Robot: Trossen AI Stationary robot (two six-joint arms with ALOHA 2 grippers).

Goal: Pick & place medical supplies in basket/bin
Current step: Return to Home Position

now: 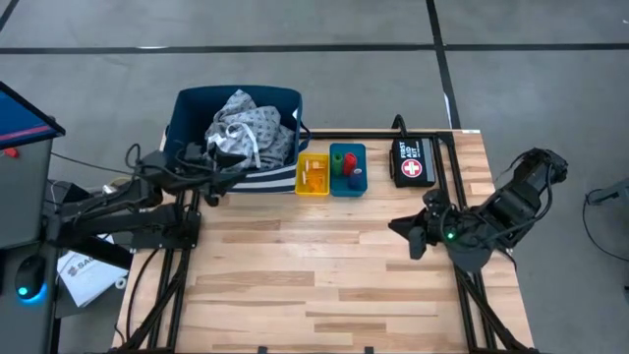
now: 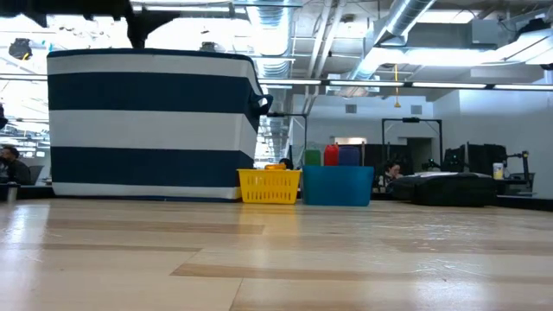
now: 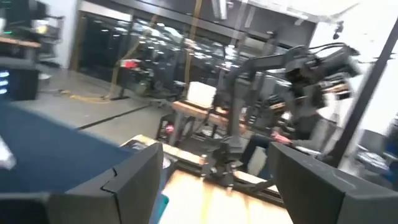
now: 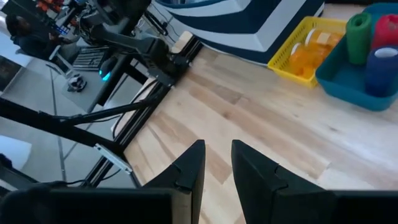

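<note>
The navy-and-white striped basket (image 1: 285, 179) stands at the table's far left, with the grey-blue dotted gown cloth (image 1: 244, 130) lying inside it. To its right a yellow tray (image 1: 314, 175) holds orange pill bottles (image 4: 306, 55). A teal tray (image 1: 360, 185) beside it holds green (image 1: 336, 161), red (image 1: 349, 160) and blue (image 1: 355, 178) rolls standing on end. My left gripper (image 1: 224, 163) hovers open over the basket's near left rim, nothing between its fingers (image 3: 134, 180). My right gripper (image 4: 217, 163) hangs above the table's right side, a narrow gap between its fingers, holding nothing.
A black pouch with a red-and-white cross (image 1: 413, 162) lies at the far right, next to the teal tray. Bare wood (image 1: 314, 265) stretches across the middle and near part of the table. Cables and a paper sheet (image 1: 84, 267) lie off the left edge.
</note>
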